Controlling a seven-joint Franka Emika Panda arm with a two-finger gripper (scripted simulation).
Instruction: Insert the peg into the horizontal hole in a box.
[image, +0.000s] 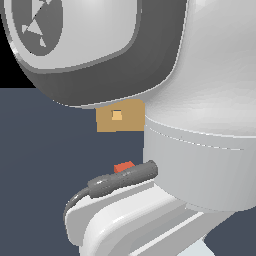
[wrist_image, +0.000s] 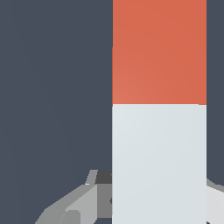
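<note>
The peg (wrist_image: 159, 131) fills the wrist view: its orange-red end points away from the fingers and the rest is pale grey-white. My gripper (wrist_image: 159, 192) has its fingers (wrist_image: 87, 199) open around the white part, so it is not yet shut on the peg. In the exterior view only the orange tip of the peg (image: 123, 166) shows behind a dark cable. The tan box (image: 120, 116) sits beyond it, its small square hole facing the camera. My arm hides the gripper itself there.
My white and grey arm links (image: 200, 125) fill most of the exterior view, with a dark cable (image: 120, 179) across the lower middle. The floor (image: 45, 150) is plain dark blue-grey.
</note>
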